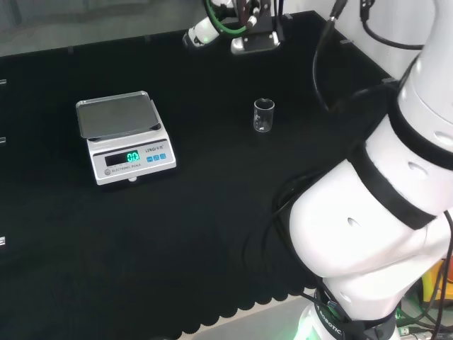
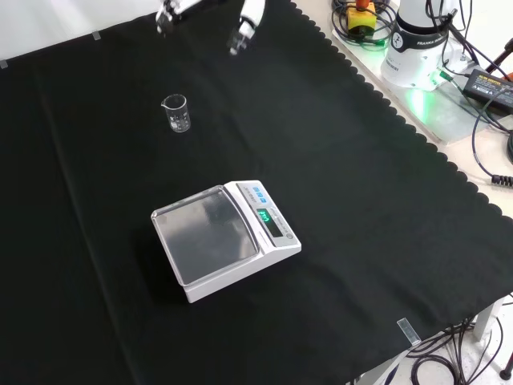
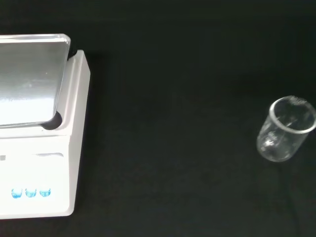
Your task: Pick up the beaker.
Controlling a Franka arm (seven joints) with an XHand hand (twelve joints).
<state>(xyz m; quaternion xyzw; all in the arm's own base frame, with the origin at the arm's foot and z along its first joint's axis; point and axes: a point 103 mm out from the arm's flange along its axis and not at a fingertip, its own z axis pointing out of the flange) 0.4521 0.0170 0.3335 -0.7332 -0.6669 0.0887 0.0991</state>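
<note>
A small clear glass beaker (image 1: pixel 263 115) stands upright on the black cloth, apart from everything else. In the front view the beaker (image 2: pixel 177 113) is at the upper left, and it looks empty in the wrist view (image 3: pixel 286 129). The hand (image 1: pixel 204 31) hangs at the far edge of the bench in the head view, well away from the beaker. In the front view its fingers (image 2: pixel 247 24) reach in from the top, spread and relaxed, with nothing between them. The hand is open and touches nothing.
A white electronic scale (image 1: pixel 124 138) with a steel pan sits left of the beaker in the head view and mid-cloth in the front view (image 2: pixel 224 237). The arm's white links (image 1: pixel 382 191) rise at the right. Cables and the arm's base (image 2: pixel 417 40) lie past the cloth's scalloped edge.
</note>
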